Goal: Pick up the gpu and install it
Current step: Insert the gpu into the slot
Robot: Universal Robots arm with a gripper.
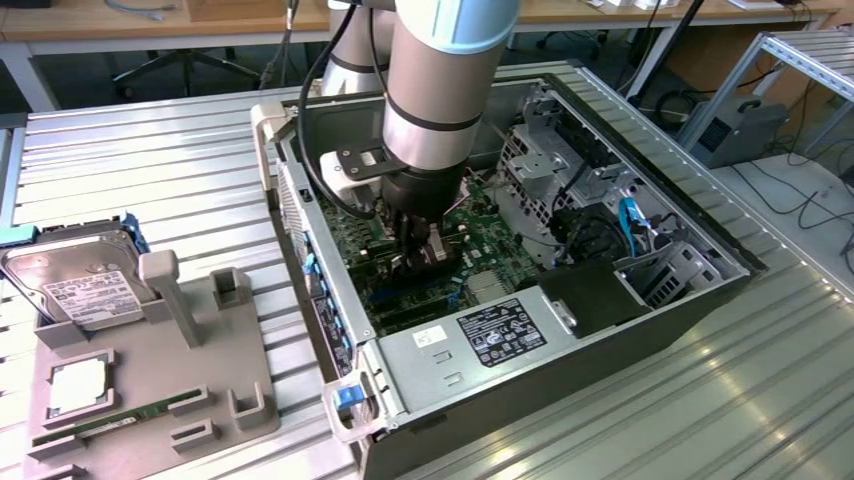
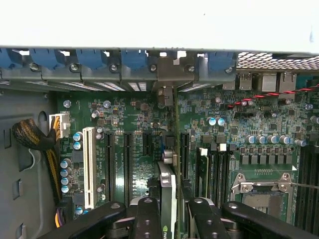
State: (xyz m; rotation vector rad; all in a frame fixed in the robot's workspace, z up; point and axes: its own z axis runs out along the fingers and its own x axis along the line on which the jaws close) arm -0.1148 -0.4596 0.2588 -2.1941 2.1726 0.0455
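On the ribbed metal table (image 1: pixel 160 160) the open case (image 1: pixel 694 265) lies on its side, and my gripper (image 2: pixel 168 211) is down inside it, pinching the gpu (image 2: pixel 168 186) edge-on over the motherboard (image 2: pixel 149 144). I judge the card stands just at its slot (image 2: pixel 183 149); if its edge sits beside the slot, pressing could bend it or harm the board.

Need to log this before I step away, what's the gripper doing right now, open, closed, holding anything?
Gripper: closed on the gpu, held edge-on, low over the motherboard inside the open computer case.
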